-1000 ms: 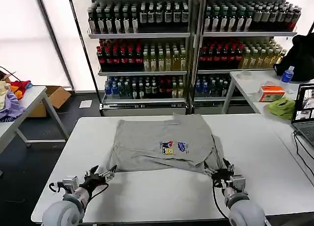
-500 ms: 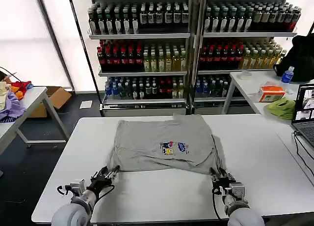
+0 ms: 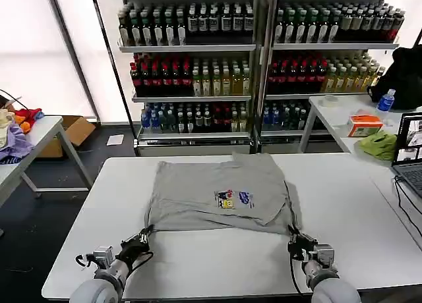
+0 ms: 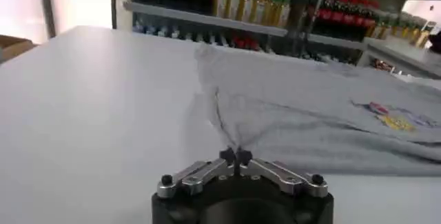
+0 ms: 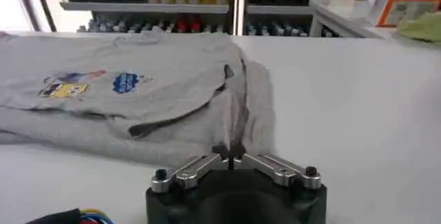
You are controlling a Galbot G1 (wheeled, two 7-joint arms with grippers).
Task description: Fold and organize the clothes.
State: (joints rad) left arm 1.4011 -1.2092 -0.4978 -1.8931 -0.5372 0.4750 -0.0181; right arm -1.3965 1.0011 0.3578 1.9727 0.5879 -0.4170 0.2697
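Fingers of the left gripper [image 4: 236, 155] and right gripper [image 5: 231, 155] pinch the grey shirt's [image 3: 221, 192] two near corners.

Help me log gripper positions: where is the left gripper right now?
In the head view, the left gripper is at the table's near-left, shut on the grey shirt's near-left corner.
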